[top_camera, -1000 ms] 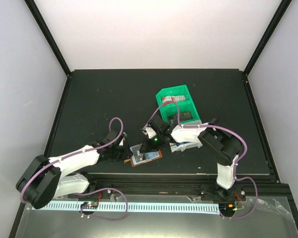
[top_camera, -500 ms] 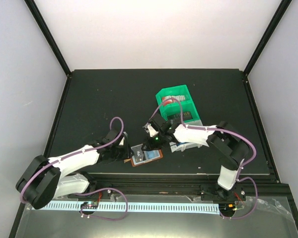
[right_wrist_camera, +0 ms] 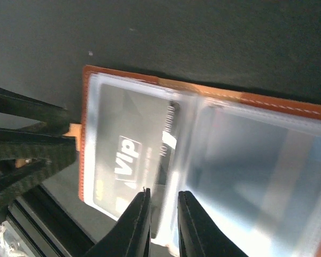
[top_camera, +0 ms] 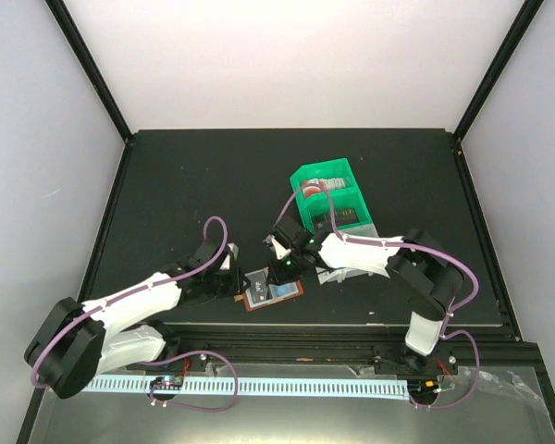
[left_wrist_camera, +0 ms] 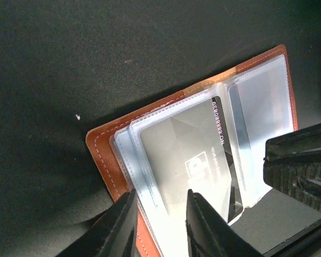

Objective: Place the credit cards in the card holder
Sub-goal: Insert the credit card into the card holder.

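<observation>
The brown card holder lies open near the table's front edge, clear sleeves up. It also shows in the left wrist view and the right wrist view. A dark grey card marked VIP sits in its left sleeve, one corner out by the fold. My left gripper is open over the holder's left edge. My right gripper hangs over the fold, jaws a narrow gap apart, over the card's inner edge.
A green divided tray stands behind the holder, with red-and-white cards in the far part and dark ones in the near part. A pale flat thing lies under the right arm. The table's front edge is just below the holder.
My right gripper has shifted slightly left and nearer over the holder. The left arm has edged a little toward the holder. The holder stays in place.
</observation>
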Robot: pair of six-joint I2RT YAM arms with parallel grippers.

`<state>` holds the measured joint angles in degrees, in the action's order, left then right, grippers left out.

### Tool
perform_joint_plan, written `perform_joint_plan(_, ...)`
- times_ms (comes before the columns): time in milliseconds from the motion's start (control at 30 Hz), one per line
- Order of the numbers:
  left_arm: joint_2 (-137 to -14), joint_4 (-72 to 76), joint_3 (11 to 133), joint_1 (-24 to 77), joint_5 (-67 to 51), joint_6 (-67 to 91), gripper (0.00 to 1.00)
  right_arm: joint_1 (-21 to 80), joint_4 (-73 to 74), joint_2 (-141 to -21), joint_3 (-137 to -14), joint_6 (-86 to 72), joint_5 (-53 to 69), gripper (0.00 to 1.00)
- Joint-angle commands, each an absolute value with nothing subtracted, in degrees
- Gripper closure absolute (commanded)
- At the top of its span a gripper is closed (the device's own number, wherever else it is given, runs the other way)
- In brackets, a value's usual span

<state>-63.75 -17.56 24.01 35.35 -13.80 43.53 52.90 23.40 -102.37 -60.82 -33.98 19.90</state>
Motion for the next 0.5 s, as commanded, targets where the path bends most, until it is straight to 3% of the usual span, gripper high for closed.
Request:
perform_joint_plan(0,-63.8,-17.7,25.8,35.7,-15.1,43.2,0.76,55.0,25.6,-104.2,-64.6,-31.0,17.6,0.83)
perform_joint_plan(133,-64.7,-17.6,25.9,35.7,-15.2,43.4,0.80,56.0,26.6,-105.4,-65.7,-30.5,16.5,0.85)
perform_joint_plan(467,-64.4,-18.0,27.2,35.8,-15.2,43.2,0.78,56.3,29.1,-105.1,-67.2,-29.8,10.9,0.88)
